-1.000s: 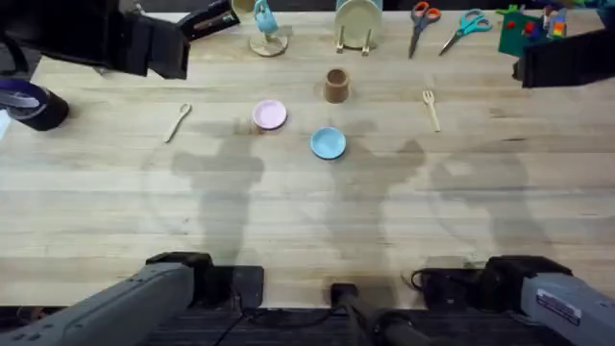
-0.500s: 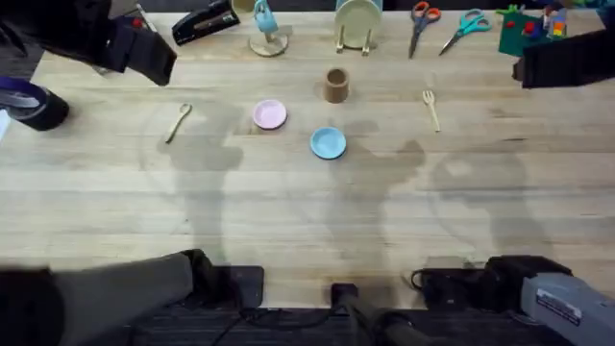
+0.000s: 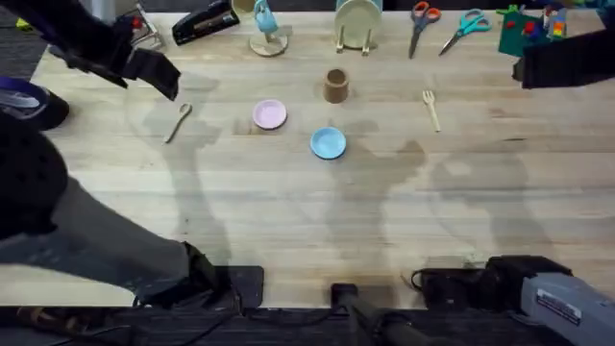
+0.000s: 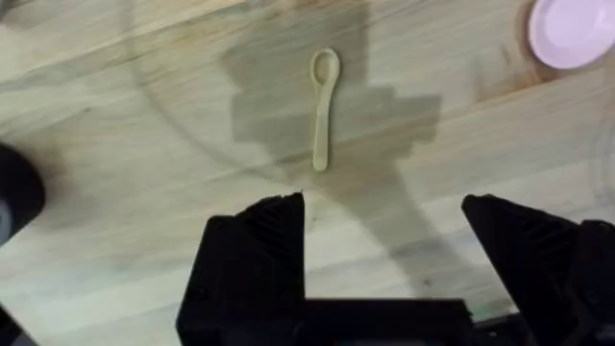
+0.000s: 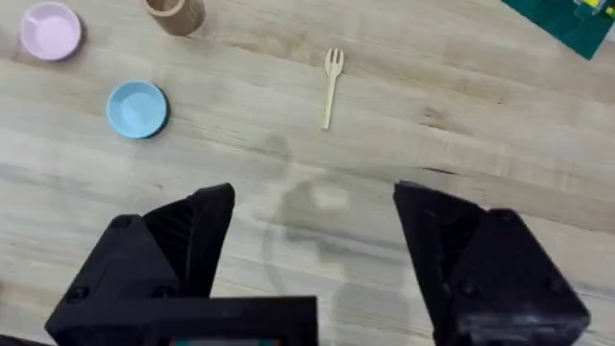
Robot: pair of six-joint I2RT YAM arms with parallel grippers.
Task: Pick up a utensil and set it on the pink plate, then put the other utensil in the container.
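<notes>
1. Zero of two placements were done when you paused here: the spoon (image 4: 323, 104) lay flat on the tabletop (image 3: 307, 221), well apart from the pink plate (image 3: 269, 115), which sat bare.
2. The fork (image 5: 331, 85) also lay untouched on the tabletop, apart from the container (image 3: 335, 86), which looked bare inside.
3. Your left end effector (image 4: 384, 216) hung above the spoon, fingers spread wide, gripping nothing.
4. Your right end effector (image 5: 317, 207) was wide too, carrying nothing, short of the fork.
5. Left to do, by my read: grasp spoon, plate it; then fork into container.
</notes>
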